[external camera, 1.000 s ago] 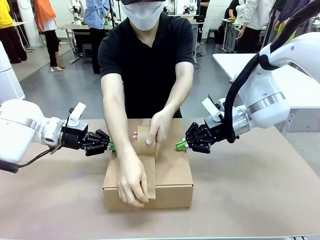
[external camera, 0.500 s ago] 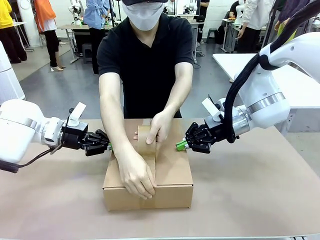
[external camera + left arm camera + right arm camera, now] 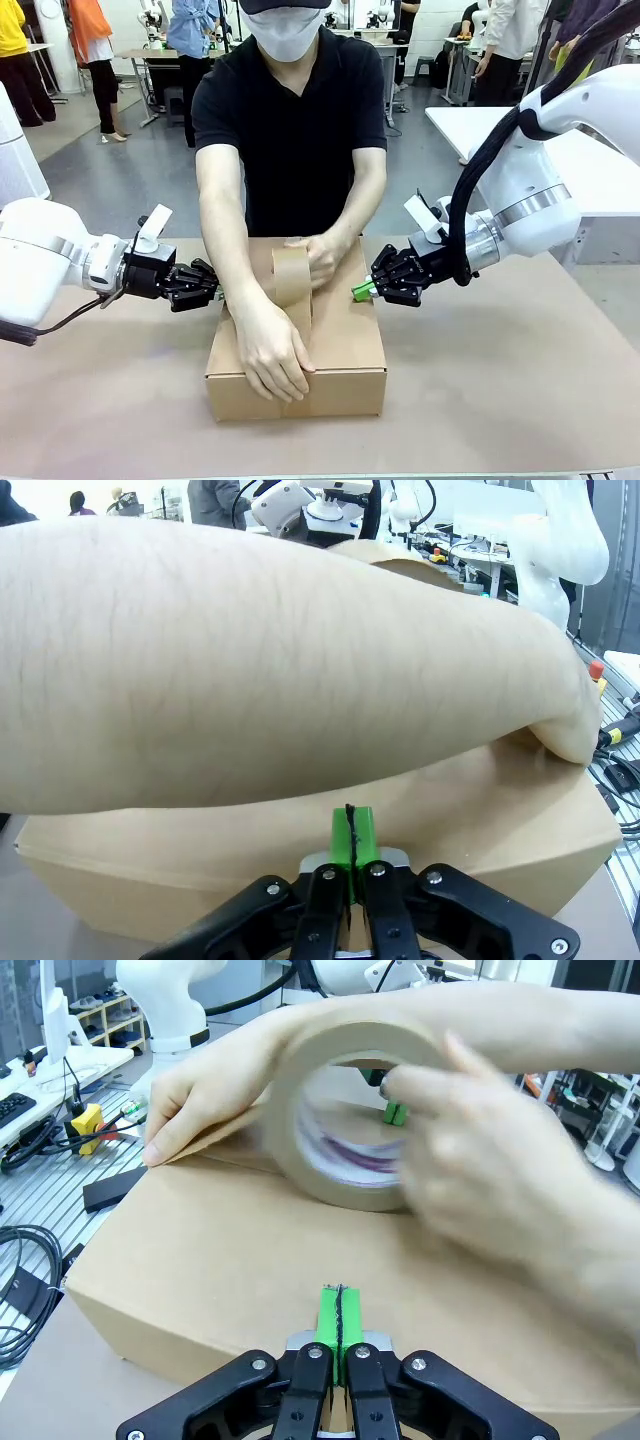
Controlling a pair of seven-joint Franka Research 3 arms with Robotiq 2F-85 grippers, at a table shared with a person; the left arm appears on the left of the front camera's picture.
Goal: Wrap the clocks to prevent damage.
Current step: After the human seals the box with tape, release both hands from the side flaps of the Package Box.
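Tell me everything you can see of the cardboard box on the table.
The cardboard box is plain brown and rectangular, lying flat on the brown table between the two arms. A strip of brown tape runs along its top and over the near edge. The person's hand presses the tape down at the near edge; the other hand holds the tape roll over the far end. The shut left tool and right tool have their tips at its top, near the side edges.
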